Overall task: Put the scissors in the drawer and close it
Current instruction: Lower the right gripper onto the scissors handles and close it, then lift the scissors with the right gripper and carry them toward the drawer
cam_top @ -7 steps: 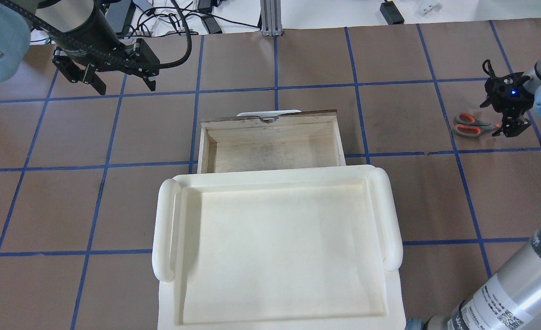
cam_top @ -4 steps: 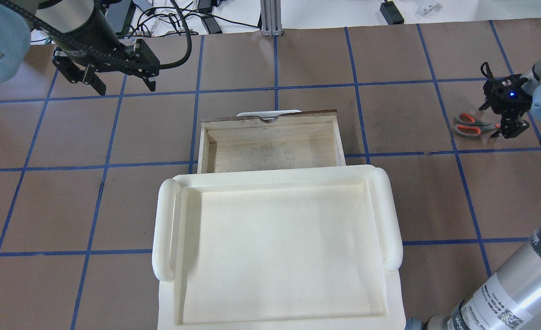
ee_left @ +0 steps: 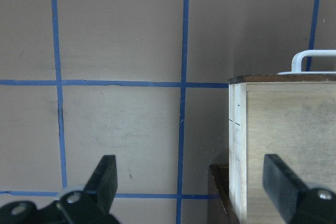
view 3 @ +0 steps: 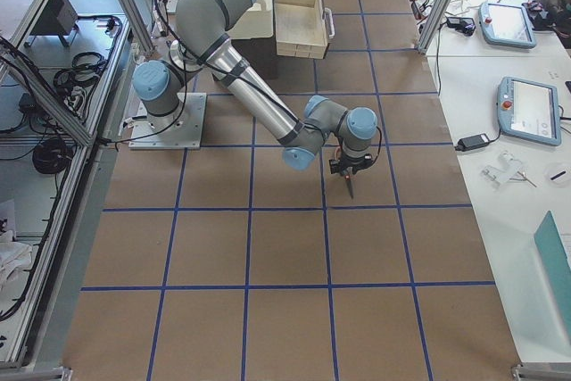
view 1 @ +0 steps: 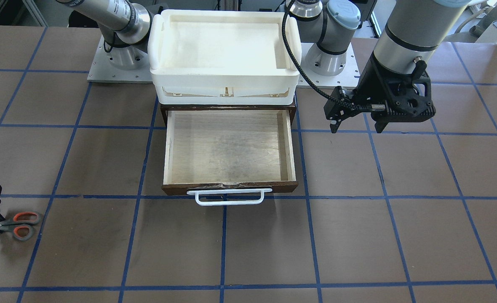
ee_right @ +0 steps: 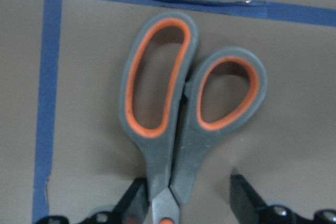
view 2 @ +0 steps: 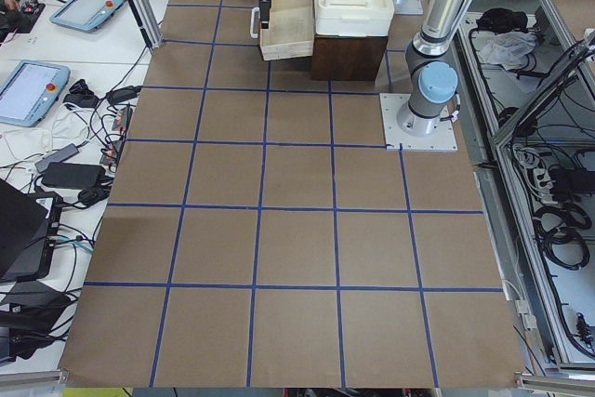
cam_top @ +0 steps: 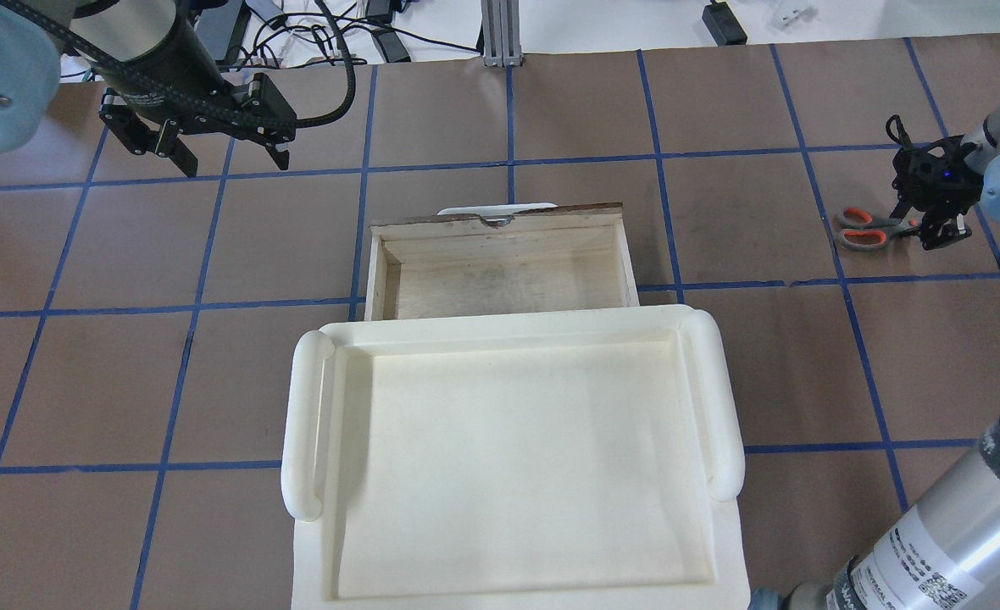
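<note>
The scissors [cam_top: 869, 229] lie flat on the table at the far right, grey handles lined orange, handles toward the drawer. My right gripper [cam_top: 936, 227] is low over their blade end and closing. In the right wrist view the scissors [ee_right: 178, 103] fill the frame and my fingers [ee_right: 247, 198] stand on either side of the neck near the orange pivot. The drawer [cam_top: 500, 271] is pulled out, its pale wood inside bare, white bar handle [view 1: 229, 197] on its front. My left gripper [cam_top: 220, 157] is open and empty, high to the drawer's left.
A white plastic bin [cam_top: 305, 424] sits on the dark cabinet [view 1: 164, 107] above the drawer. The drawer's side wall [ee_left: 233, 145] is at the right of the left wrist view. Brown table with blue tape grid [cam_top: 661, 169] all around.
My right gripper has moved closer over the scissors' blade end, its fingers now straddling them. The scissors, the drawer and my left arm have barely moved.
</note>
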`<state>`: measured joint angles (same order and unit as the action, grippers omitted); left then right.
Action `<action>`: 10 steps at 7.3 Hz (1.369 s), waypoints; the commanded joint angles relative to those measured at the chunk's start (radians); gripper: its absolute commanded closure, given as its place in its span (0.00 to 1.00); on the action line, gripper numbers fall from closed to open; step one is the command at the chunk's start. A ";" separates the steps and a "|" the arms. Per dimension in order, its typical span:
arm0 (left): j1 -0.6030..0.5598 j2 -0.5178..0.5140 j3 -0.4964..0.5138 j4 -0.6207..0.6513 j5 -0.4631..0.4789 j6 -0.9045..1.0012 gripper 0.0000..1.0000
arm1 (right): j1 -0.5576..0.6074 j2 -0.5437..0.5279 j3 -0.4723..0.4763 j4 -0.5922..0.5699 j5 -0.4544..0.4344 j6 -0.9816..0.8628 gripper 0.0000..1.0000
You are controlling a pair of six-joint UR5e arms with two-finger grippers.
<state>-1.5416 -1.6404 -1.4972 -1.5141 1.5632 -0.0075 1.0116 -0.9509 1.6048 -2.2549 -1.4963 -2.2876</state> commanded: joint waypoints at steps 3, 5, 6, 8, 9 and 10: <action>0.000 -0.001 0.000 0.000 0.000 0.001 0.00 | 0.002 -0.067 0.000 -0.005 -0.009 0.008 1.00; 0.000 -0.001 0.000 0.002 0.000 0.001 0.00 | 0.005 -0.124 0.000 0.014 -0.007 0.007 1.00; 0.000 -0.001 0.000 0.002 0.000 0.001 0.00 | 0.008 -0.130 0.000 0.014 -0.006 0.007 1.00; 0.000 -0.001 0.000 0.000 0.000 0.001 0.00 | 0.042 -0.210 0.000 0.046 0.021 0.010 1.00; 0.000 -0.001 0.000 0.002 0.000 0.001 0.00 | 0.077 -0.257 0.000 0.113 0.022 0.055 1.00; 0.000 -0.001 0.000 0.002 0.000 0.001 0.00 | 0.129 -0.314 0.001 0.161 0.022 0.104 1.00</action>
<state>-1.5417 -1.6413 -1.4971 -1.5129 1.5631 -0.0061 1.0859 -1.1995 1.6048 -2.1554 -1.4763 -2.2358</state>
